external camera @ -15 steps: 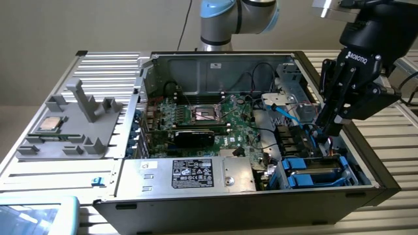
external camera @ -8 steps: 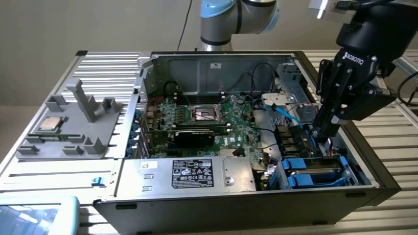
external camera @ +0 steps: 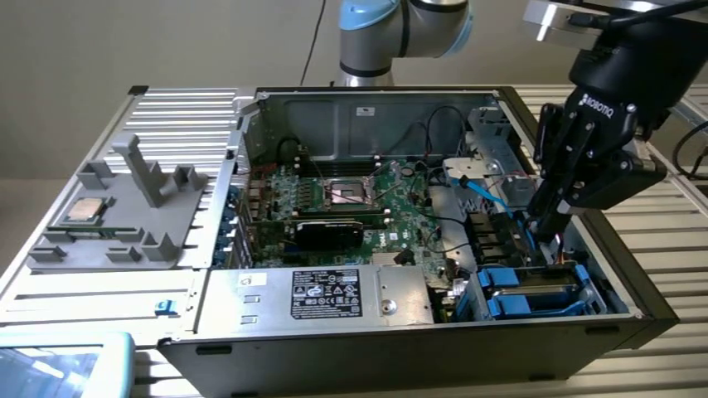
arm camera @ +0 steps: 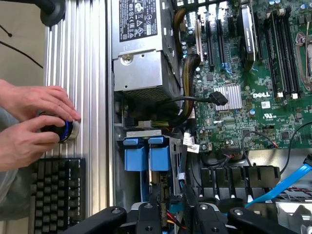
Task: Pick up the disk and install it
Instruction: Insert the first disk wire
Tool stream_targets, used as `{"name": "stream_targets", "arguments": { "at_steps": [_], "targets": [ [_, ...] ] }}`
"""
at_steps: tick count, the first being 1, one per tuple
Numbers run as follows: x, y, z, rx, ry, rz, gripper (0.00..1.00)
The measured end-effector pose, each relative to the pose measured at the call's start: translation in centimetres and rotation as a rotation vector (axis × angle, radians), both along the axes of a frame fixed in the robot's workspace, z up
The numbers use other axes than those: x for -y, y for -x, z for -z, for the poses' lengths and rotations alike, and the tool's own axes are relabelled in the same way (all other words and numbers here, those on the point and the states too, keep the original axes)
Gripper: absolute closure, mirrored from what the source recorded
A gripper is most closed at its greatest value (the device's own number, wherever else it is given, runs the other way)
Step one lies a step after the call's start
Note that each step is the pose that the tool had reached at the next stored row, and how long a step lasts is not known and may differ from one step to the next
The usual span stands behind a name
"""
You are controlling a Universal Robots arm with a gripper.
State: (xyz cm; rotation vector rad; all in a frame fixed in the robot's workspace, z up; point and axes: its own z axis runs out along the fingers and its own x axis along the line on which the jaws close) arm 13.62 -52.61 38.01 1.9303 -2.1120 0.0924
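Sitting in the case bay, the disk (external camera: pixel 533 292) — fingers (external camera: pixel 550 222) just above, grip unclear.

I'm working in a robotics lab: an opened desktop computer case (external camera: pixel 399 249) lies on a ribbed aluminium bench (external camera: pixel 99 282), a grey parts fixture (external camera: pixel 122 207) at centre left, and a person's hands (arm camera: pixel 29 122) on a control knob (arm camera: pixel 66 130) above a keyboard (arm camera: pixel 56 187).

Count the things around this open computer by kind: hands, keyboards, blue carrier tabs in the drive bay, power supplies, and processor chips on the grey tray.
Hands: 2
Keyboard: 1
Blue carrier tabs: 2
Power supply: 1
Processor chip: 1
Total: 7
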Motion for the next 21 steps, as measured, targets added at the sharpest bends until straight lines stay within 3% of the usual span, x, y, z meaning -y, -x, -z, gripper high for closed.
{"name": "stream_targets", "arguments": {
  "at_steps": [4, 9, 14, 21],
  "targets": [
    [0.18, 0.01, 0.29, 0.0000, -0.0047, 0.007, 0.69],
    [0.35, 0.01, 0.58, 0.0000, -0.0180, 0.024, 0.69],
    [0.60, 0.01, 0.73, 0.0001, -0.0263, 0.042, 0.69],
    [0.72, 0.00, 0.88, 0.0000, -0.0296, 0.046, 0.69]
  ]
}}
